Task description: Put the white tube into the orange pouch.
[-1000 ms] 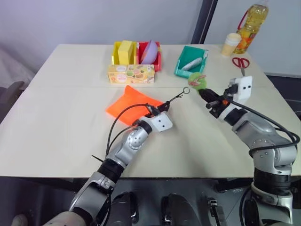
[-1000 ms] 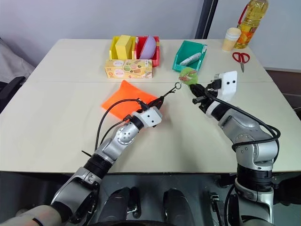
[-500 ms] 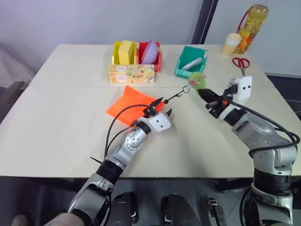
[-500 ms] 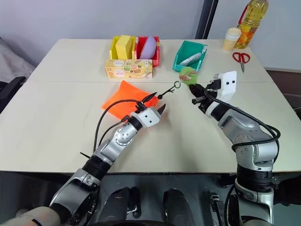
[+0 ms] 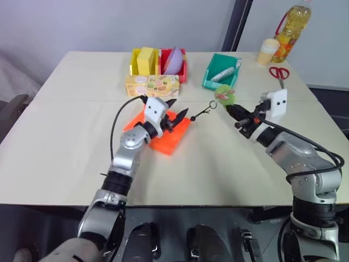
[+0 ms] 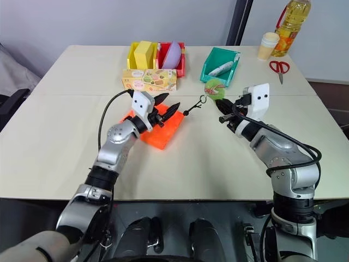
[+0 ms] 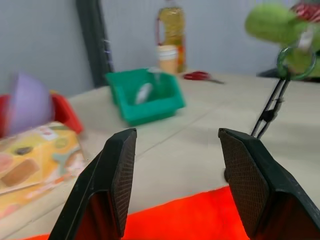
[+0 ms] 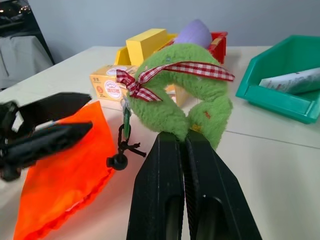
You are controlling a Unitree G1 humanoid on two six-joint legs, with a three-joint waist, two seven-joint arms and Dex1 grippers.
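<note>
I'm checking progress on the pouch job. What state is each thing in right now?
orange pouch: hanging in the air, its cord pulled out toward the green tag.
green tag: pinched, lifted off the table.
white tube: lying in the green bin, not yet picked.
left gripper: open over the pouch, holding nothing.
right gripper: shut on the green tag.

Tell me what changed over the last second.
The left gripper opened, letting go of the dark cord, and swung left over the orange pouch, whose edge now hangs lower. The right gripper stays shut on the green tag; the white tube remains in its teal bin.
</note>
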